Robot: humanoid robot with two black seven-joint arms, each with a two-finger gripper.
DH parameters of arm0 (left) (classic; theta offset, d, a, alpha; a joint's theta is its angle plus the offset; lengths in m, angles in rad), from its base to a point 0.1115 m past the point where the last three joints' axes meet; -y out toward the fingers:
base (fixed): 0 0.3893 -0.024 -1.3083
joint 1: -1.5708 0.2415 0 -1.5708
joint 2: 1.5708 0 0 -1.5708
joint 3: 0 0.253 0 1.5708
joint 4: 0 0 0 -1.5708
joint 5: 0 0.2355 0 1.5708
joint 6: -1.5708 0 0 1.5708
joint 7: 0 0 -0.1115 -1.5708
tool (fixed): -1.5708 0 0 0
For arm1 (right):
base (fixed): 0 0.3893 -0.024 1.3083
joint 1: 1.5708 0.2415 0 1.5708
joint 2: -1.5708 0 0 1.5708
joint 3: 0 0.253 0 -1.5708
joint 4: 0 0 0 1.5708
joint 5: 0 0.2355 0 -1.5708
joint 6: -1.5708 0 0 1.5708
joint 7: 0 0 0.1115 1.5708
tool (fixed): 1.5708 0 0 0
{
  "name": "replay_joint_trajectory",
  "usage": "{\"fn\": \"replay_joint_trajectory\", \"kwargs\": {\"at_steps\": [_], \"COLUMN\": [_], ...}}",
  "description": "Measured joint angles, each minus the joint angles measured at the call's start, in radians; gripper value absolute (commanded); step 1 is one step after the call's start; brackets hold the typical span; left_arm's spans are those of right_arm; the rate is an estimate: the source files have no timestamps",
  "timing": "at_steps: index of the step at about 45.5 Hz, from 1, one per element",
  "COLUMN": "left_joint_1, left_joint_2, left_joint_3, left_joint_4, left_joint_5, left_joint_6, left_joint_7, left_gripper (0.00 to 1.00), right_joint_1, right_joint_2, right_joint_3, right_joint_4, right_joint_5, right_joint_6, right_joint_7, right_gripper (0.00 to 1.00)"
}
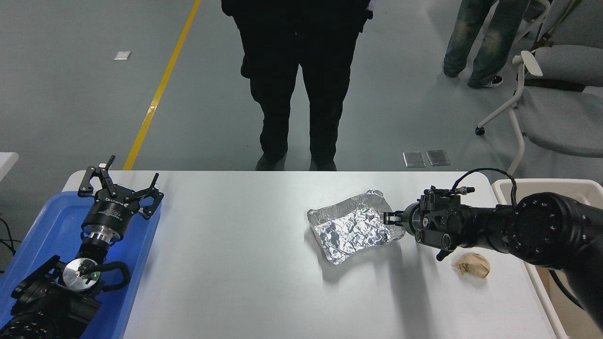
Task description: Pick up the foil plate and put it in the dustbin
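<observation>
Foil plate (354, 228) shiny crinkled metal; worktop (235, 263) smooth matt white; paper ball (472, 264) crumpled brown; tray (42, 226) glossy blue plastic.
</observation>
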Motion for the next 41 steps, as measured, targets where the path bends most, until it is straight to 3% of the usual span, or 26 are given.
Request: {"fn": "replay_joint_trajectory", "kwargs": {"at_steps": [7,17,41], "left_joint_1": [0.0,0.0,0.0], "left_joint_2": [0.0,0.0,0.0], "left_joint_3": [0.0,0.0,0.0], "left_joint_4": [0.0,0.0,0.0], "left_joint_5": [0.0,0.0,0.0], "left_joint_6": [0.0,0.0,0.0], "left_joint_7": [0.0,0.0,0.0], "left_gripper": [0.99,0.99,0.99], "right_joint_1": [-0.005,-0.014,0.039], "right_joint_2": [0.0,0.0,-0.003], "right_joint_3": [0.022,0.037,0.078], "right_joint_4": [0.006,0.019,0.156], "right_joint_5": [0.002,0.005,0.016], "right_joint_6": [0.001,0.007,0.021], "right_joint_7": [0.0,-0.001,0.004], "right_gripper": [0.28,0.0,0.0]}}
